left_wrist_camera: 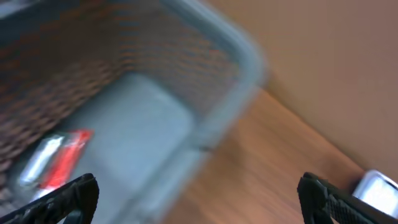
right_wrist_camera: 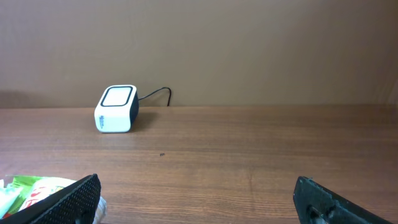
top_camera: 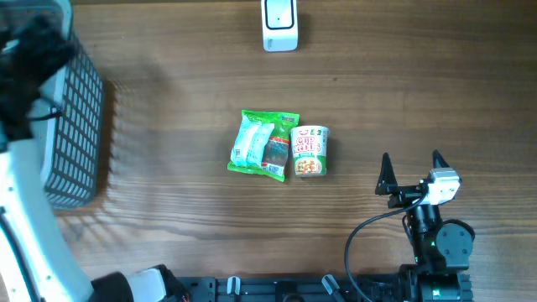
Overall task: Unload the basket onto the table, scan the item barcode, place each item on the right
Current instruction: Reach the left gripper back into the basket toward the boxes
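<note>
A green snack packet (top_camera: 263,144) and a cup of noodles (top_camera: 310,151) lie side by side at the table's middle. The white barcode scanner (top_camera: 280,25) stands at the far edge; it also shows in the right wrist view (right_wrist_camera: 116,109). My right gripper (top_camera: 411,159) rests open and empty at the near right, and the packet's edge (right_wrist_camera: 31,190) shows by its left finger. My left gripper (left_wrist_camera: 198,183) hangs open and empty above the grey basket (left_wrist_camera: 242,50), and its view is blurred. A red and silver item (left_wrist_camera: 59,158) lies on the basket's floor.
The grey mesh basket (top_camera: 75,134) fills the table's left side, with my left arm (top_camera: 25,75) over its far corner. A cable runs from the scanner along the back wall (right_wrist_camera: 158,93).
</note>
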